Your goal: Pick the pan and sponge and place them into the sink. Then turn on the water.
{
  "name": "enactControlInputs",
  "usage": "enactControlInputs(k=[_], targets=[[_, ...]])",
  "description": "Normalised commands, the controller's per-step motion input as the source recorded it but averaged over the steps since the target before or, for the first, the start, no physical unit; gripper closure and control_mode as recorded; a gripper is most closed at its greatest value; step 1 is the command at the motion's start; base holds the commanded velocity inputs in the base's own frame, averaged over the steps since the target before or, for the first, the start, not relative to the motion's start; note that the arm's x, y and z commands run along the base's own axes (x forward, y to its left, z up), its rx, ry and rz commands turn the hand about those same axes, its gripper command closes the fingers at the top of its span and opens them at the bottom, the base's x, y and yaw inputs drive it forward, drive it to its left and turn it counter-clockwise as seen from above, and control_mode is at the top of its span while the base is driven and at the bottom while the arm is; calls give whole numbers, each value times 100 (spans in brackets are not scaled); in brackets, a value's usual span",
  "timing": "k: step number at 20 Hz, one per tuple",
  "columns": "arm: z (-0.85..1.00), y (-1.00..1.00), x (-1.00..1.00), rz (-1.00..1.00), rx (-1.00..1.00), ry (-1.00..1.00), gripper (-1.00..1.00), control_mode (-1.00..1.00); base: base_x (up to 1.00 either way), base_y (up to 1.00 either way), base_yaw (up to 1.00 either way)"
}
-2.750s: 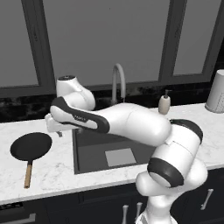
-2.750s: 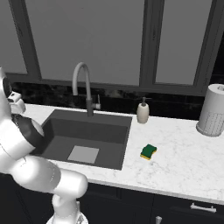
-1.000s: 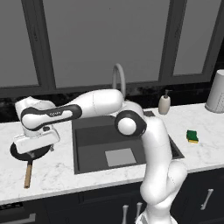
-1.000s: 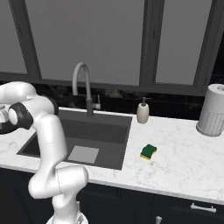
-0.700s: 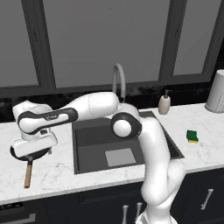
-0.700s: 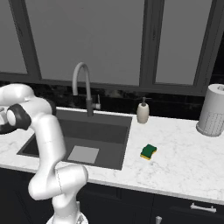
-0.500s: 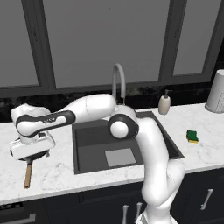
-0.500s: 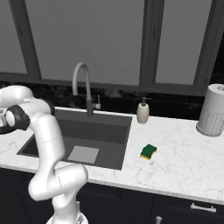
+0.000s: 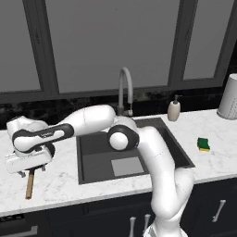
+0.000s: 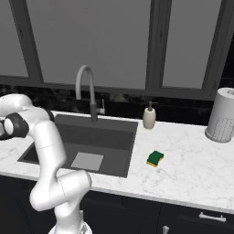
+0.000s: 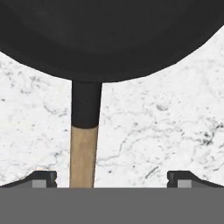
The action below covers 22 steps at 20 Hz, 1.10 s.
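Observation:
The black pan [image 11: 109, 35] lies on the white marble counter left of the sink [image 9: 92, 143]. Its wooden handle [image 11: 83, 151] runs between my fingertips [image 11: 43, 178], nearer the left one. My gripper [image 11: 113, 179] is open around the handle without touching it. In the left base view my gripper [image 9: 32, 171] hangs low over the pan and hides the bowl, leaving the handle [image 9: 29, 187] sticking out toward the counter's front. The green and yellow sponge [image 9: 202, 144] [image 10: 155, 158] rests on the counter right of the sink [image 10: 105, 137]. No stream falls from the faucet [image 9: 124, 90].
A beige soap dispenser [image 9: 174, 110] stands behind the sink's right corner. A paper towel roll [image 10: 221, 115] stands at the far right. The gooseneck faucet [image 10: 87, 87] rises behind the basin. My arm stretches across the sink's left side.
My hand has sunk lower over the pan and shifted toward its handle. The jaws have stayed open. Sponge and pan have not moved.

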Motion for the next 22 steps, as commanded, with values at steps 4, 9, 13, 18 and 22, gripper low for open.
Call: enactControlInputs(k=[4,9,13,18,22], targets=[[-29,26,22,0,0,-8,-100,-100,0,0,0],[-26,21,25,0,0,-1,-100,-100,0,0,0],[-26,8,18,0,0,0,-100,-100,0,0,0],[-17,1,8,0,0,0,100,-100,0,0,0],[0,0,0,0,0,0,100,-100,0,0,0]])
